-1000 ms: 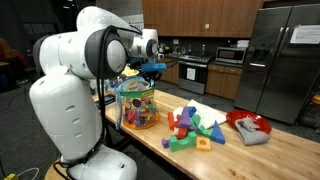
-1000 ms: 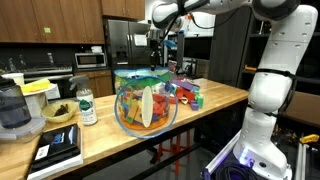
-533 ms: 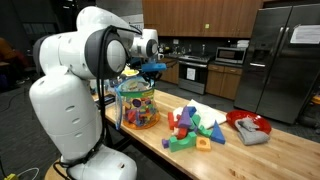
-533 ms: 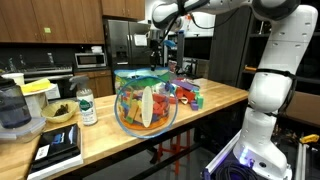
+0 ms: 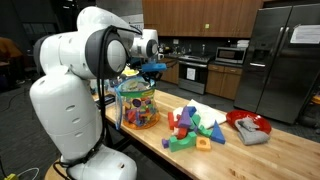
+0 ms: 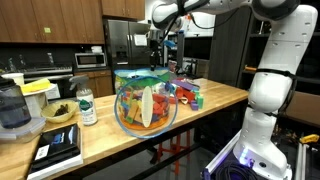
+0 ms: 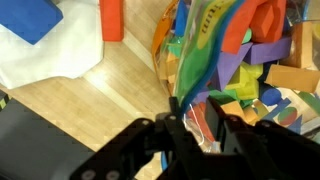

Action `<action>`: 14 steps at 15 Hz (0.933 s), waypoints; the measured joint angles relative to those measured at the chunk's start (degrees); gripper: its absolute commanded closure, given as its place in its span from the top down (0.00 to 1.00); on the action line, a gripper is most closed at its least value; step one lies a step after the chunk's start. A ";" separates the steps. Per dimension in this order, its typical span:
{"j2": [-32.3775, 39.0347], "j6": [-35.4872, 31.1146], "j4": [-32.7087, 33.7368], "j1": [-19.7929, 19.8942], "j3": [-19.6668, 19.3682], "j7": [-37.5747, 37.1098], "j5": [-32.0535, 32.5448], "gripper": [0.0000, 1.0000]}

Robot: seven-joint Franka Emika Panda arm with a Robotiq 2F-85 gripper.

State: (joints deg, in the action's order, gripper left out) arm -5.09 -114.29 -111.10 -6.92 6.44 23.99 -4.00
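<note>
A clear plastic jar (image 5: 137,103) (image 6: 146,100) with a teal rim stands on the wooden counter (image 5: 280,155), packed with coloured foam blocks (image 7: 240,50). My gripper (image 5: 152,70) (image 6: 158,52) hangs just above the jar's rim. In the wrist view the gripper (image 7: 198,135) comes in from the bottom. Its two black fingers (image 7: 172,140) stand partly closed on either side of the jar's thin clear wall and a reddish piece. Whether they pinch anything is hidden by the dark fingers.
A heap of loose blocks (image 5: 195,125) lies on a white cloth (image 7: 40,60) beside the jar, with a red bowl (image 5: 248,127) farther along. A spray bottle (image 6: 87,105), a small bowl (image 6: 58,112) and a blender (image 6: 12,105) stand past the jar.
</note>
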 measured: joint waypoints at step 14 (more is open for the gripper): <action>21.59 -14.70 17.08 6.34 -1.58 17.10 -0.41 1.00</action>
State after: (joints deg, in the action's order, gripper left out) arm 16.50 -128.99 -94.02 -0.59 4.86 41.09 -4.40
